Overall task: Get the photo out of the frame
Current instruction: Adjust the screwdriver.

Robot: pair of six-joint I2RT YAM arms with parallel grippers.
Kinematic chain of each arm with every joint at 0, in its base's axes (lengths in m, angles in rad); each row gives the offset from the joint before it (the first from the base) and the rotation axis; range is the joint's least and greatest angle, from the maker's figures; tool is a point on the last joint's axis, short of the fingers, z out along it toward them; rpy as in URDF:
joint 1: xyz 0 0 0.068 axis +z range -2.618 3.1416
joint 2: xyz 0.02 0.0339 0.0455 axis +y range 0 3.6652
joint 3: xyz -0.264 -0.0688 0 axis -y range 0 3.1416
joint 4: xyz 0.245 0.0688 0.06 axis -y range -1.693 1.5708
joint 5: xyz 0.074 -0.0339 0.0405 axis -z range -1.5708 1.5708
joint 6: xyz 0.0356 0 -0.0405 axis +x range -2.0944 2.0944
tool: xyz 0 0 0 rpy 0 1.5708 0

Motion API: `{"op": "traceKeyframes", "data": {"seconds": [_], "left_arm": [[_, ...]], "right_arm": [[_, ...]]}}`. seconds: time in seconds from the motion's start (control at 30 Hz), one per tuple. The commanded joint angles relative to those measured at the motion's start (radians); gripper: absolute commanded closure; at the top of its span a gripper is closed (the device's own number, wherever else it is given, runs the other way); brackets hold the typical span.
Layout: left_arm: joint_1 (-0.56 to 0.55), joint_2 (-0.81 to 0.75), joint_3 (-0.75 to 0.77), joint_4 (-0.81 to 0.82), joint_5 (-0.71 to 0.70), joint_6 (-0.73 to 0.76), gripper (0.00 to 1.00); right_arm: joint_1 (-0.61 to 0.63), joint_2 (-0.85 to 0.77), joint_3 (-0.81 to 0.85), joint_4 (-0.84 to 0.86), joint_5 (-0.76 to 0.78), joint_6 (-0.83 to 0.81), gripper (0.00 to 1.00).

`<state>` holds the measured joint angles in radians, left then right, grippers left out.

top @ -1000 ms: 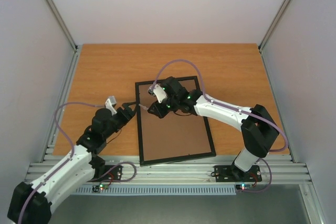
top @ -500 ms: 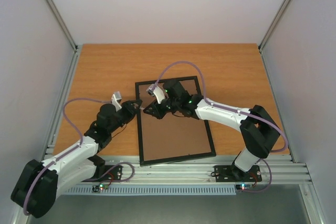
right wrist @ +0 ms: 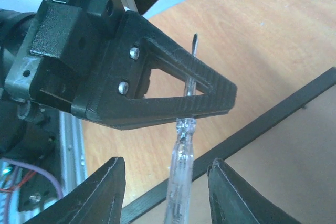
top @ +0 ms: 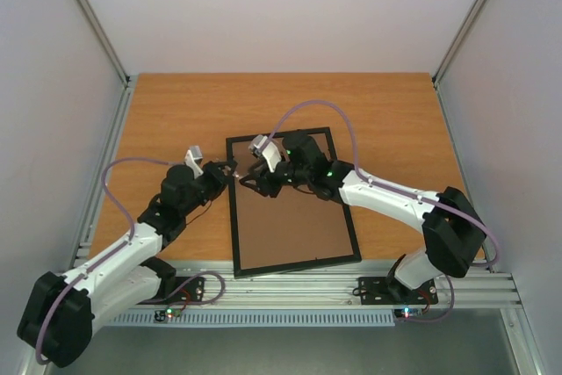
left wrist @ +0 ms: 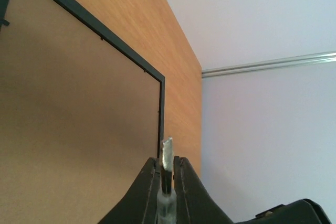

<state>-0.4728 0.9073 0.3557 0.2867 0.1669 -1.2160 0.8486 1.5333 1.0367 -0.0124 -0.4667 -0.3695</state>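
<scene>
From above, the frame [top: 298, 266] lies face down on the orange wood-grain table [top: 176, 120], a thin black rectangle with its matte brown board [top: 294, 226] up and seated flat inside the rim. Nothing looks opened yet. The photo shows in no view, and I'd judge it is under that board, so the whole job is left: free the board, lift it, draw the print out. The left gripper [top: 233, 173] and right gripper [top: 248, 183] meet tip to tip just over the frame's far left edge. What sits between them is too small to make out from here. The left wrist view shows its dark fingers pressed together, pinching a thin tool [left wrist: 167, 156] that sticks up pale and glassy. Beyond it the board looks like plain card, with small black clips [left wrist: 144, 68] dotted along the narrow rim. In the right wrist view its own two ribbed black fingers [right wrist: 107, 192] stand spread either side of the tool's clear plastic handle, seemingly not touching it. The left gripper's angular jaws clamp the tool's clear plastic neck above.
</scene>
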Motion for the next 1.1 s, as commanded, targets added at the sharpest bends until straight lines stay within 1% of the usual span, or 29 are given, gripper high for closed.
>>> {"op": "traceKeyframes", "data": {"seconds": [0.0, 0.1, 0.17, 0.23, 0.6, 0.83, 0.97, 1.07], "left_arm": [[-0.006, -0.009, 0.052, -0.094, -0.041, -0.015, 0.99], [-0.007, 0.003, 0.084, -0.179, -0.061, -0.055, 0.99], [-0.006, 0.014, 0.111, -0.233, -0.066, -0.072, 0.99], [-0.007, 0.019, 0.117, -0.245, -0.069, -0.086, 1.0], [-0.007, 0.022, 0.102, -0.204, -0.062, -0.117, 1.0], [-0.007, 0.022, 0.091, -0.202, -0.063, -0.121, 1.0], [-0.007, 0.025, 0.085, -0.193, -0.057, -0.128, 0.99], [-0.007, 0.028, 0.083, -0.192, -0.055, -0.128, 1.0]], "right_arm": [[0.013, -0.019, -0.01, -0.028, 0.108, -0.131, 0.56], [0.058, -0.01, -0.009, -0.038, 0.21, -0.204, 0.57], [0.109, 0.0, -0.011, -0.032, 0.315, -0.267, 0.57], [0.145, 0.024, 0.004, -0.039, 0.384, -0.309, 0.57], [0.206, 0.1, 0.042, -0.034, 0.547, -0.367, 0.59], [0.208, 0.091, 0.042, -0.031, 0.549, -0.368, 0.64], [0.211, 0.096, 0.049, -0.034, 0.544, -0.369, 0.71], [0.211, 0.102, 0.056, -0.038, 0.542, -0.371, 0.83]]}}
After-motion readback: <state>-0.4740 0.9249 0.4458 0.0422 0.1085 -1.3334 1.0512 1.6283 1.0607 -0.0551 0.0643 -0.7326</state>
